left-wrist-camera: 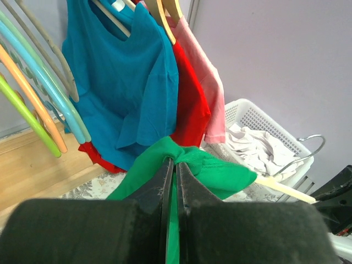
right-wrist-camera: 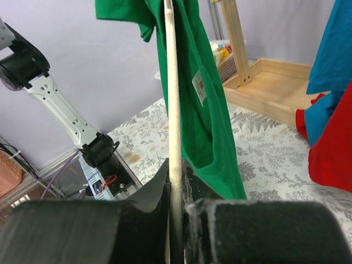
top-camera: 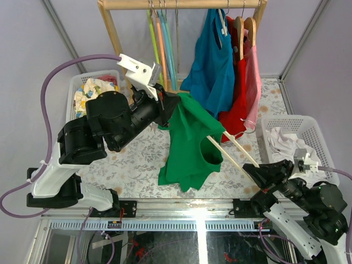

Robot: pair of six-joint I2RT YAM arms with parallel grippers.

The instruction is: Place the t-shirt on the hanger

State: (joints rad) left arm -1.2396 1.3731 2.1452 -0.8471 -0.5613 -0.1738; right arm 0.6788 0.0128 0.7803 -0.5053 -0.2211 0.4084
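Right claw [top-camera: 263, 177], nearest and low to the right of the t-shirt [top-camera: 190, 143], is pressed tight on the pale bar of the hanger [top-camera: 236, 149]. It aims the free arm up into the t-shirt, likely to thread a shoulder. Left claw [top-camera: 165, 105] pinches the t-shirt's top edge, lifting it so the fabric hangs open over the floral-patterned bench [top-camera: 132, 165]. A white basket [top-camera: 324, 129] sits right of the t-shirt. Behind the t-shirt stands a wooden rack [top-camera: 181, 4] carrying coloured hangers [top-camera: 164, 44], a blue garment [top-camera: 212, 60] and a red garment [top-camera: 239, 110], with pale walls [top-camera: 27, 49] beyond.
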